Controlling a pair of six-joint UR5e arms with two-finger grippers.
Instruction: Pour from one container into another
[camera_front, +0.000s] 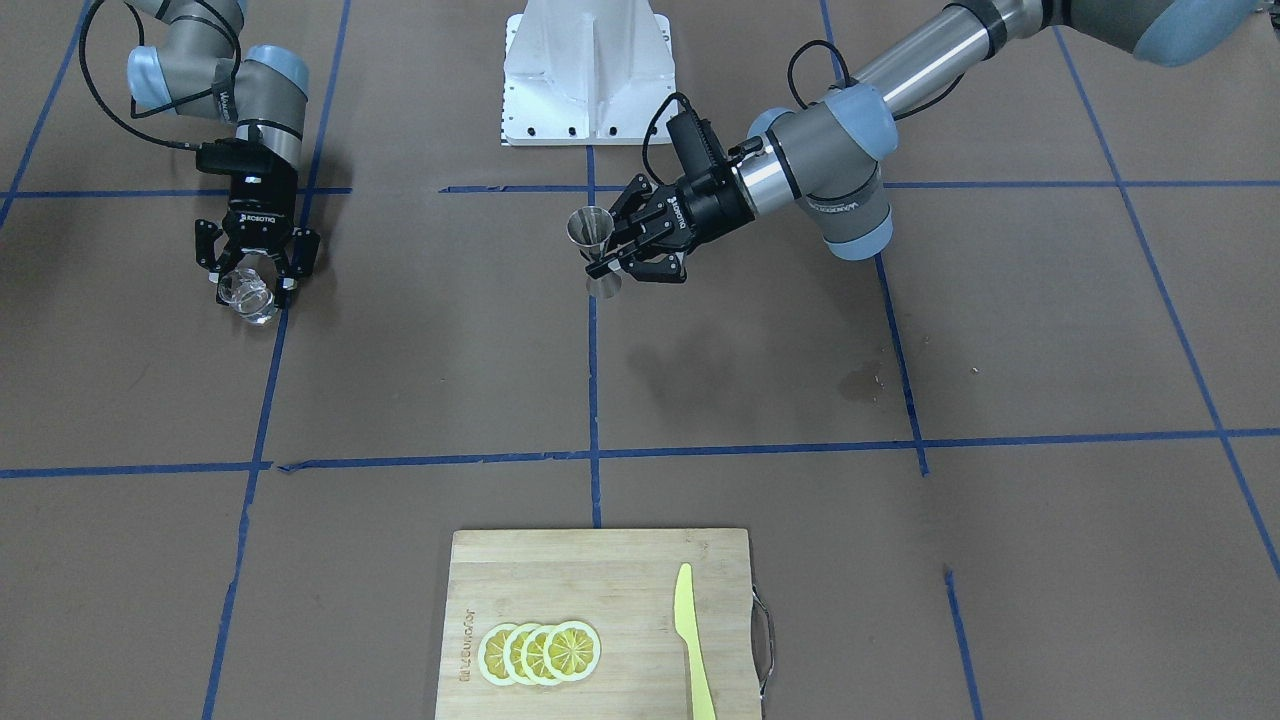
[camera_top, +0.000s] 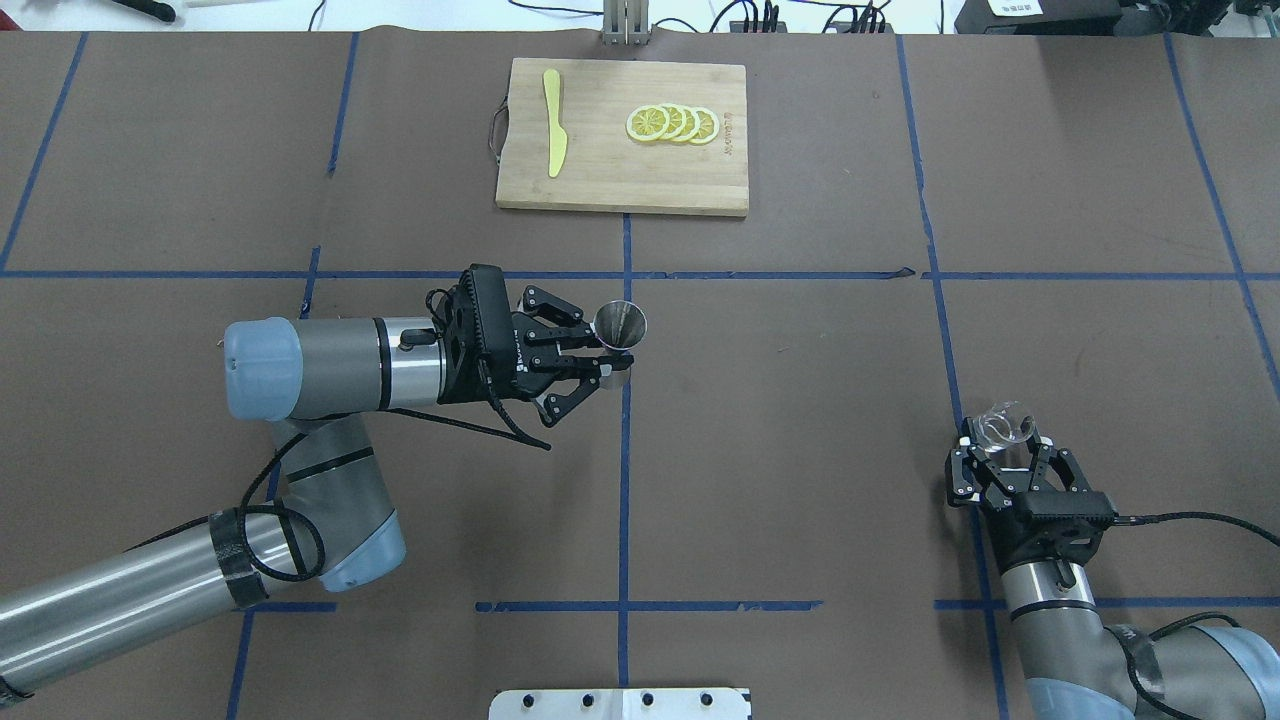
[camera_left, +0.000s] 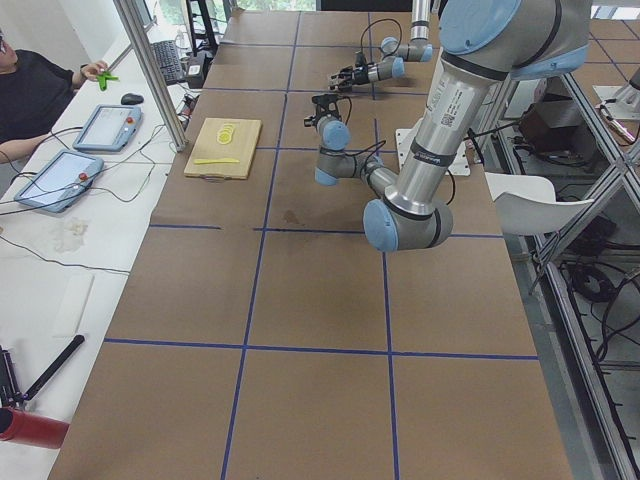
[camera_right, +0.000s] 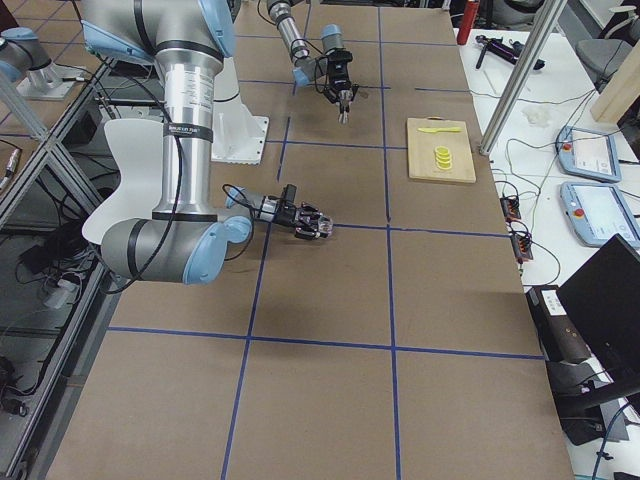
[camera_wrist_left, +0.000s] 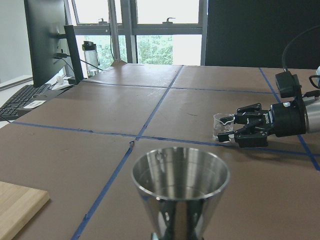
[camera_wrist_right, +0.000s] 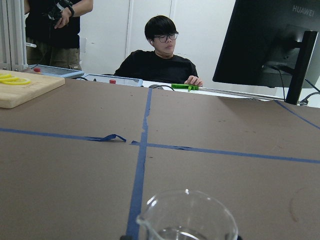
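The steel hourglass jigger (camera_top: 620, 325) is held upright in the air near the table's middle, and my left gripper (camera_top: 606, 357) is shut on its narrow waist from the side. In the left wrist view its open top cone (camera_wrist_left: 180, 192) fills the lower centre. The front view shows the jigger (camera_front: 590, 230) beside the central blue line. The small clear cup (camera_top: 1000, 427) is far to the right, low over the table, with my right gripper (camera_top: 1000, 448) closing on it. A little clear liquid lies in the cup (camera_wrist_right: 187, 220). The cup (camera_front: 248, 295) and jigger are about a grid square apart.
A wooden cutting board (camera_top: 600, 180) with lemon slices (camera_top: 672, 124) and a yellow knife (camera_top: 553, 135) lies at the far edge. The white robot base (camera_front: 588, 70) is on the near side. A damp stain (camera_front: 860, 382) marks the paper. People are beyond the far edge (camera_wrist_right: 162, 55).
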